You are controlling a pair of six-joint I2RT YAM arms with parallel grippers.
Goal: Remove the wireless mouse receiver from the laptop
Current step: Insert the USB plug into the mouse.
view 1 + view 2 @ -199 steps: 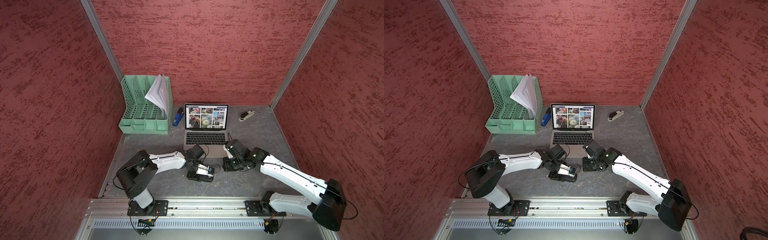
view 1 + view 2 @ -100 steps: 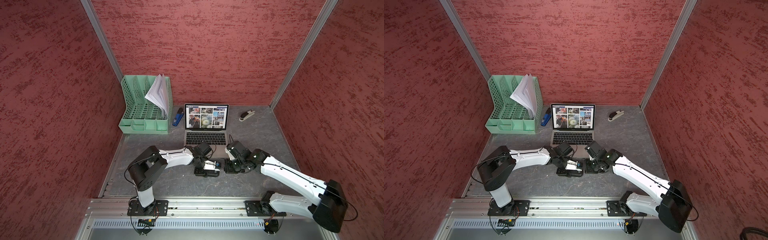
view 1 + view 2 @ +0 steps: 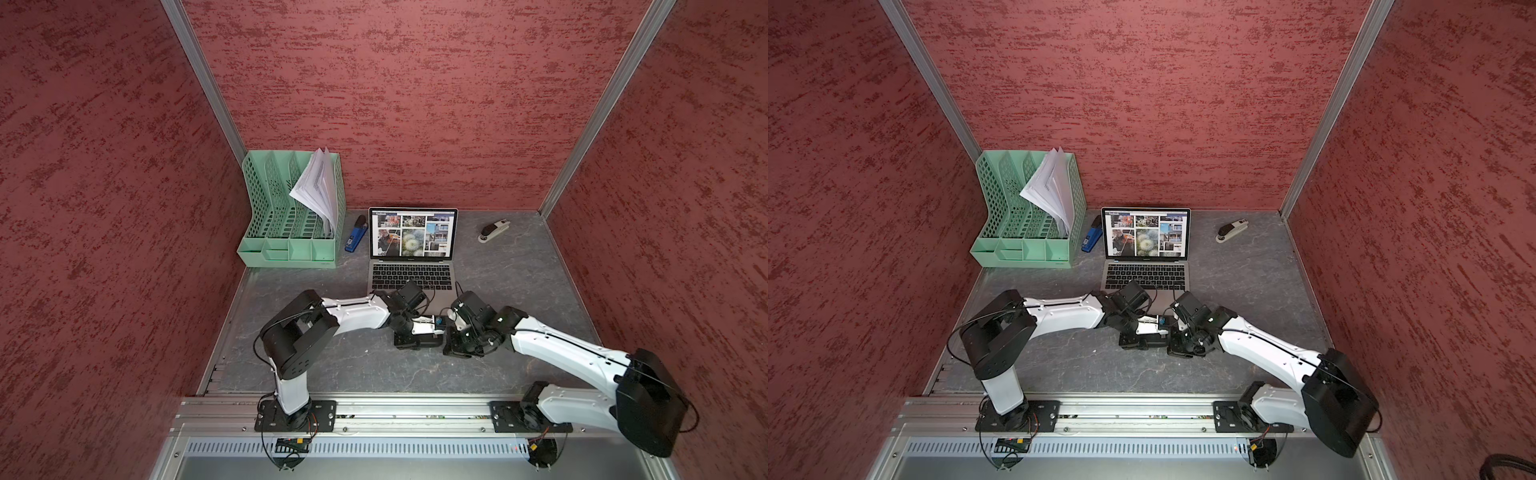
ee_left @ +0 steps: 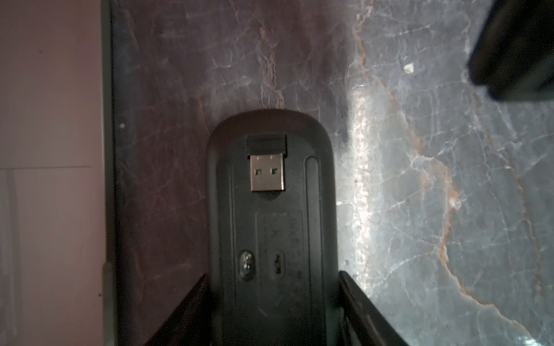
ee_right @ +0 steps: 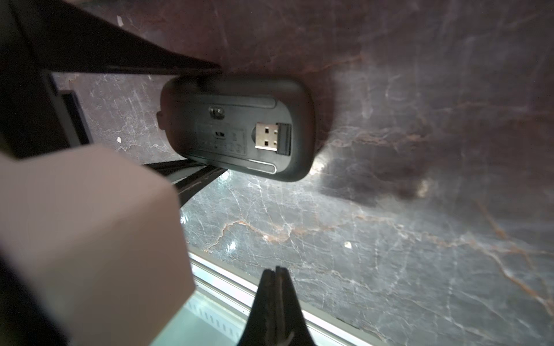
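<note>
Marble tabletop [image 4: 419, 209]: wrist views alone show left pincer [image 4: 272, 275] gripping mouse [image 4: 269, 233], receiver [image 4: 266, 172] docked; right pincer [image 5: 276, 269] pressed together.

A mint-green desk organizer [image 3: 266, 199] stands in the far left corner of the grey marble-patterned table [image 3: 519, 274]. A bundle of white papers [image 3: 318, 187] leans in its compartment at the right end. Just beside the organizer, on its right, lies a blue stapler [image 3: 356, 239]. A black and white stapler [image 3: 492, 231] lies well apart from it, near the far right corner. A black computer mouse [image 4: 269, 239] has its underside turned away from the table. Red textured walls [image 3: 395, 83] close the table on three sides, and an aluminium rail [image 3: 395, 415] runs along the near edge.
</note>
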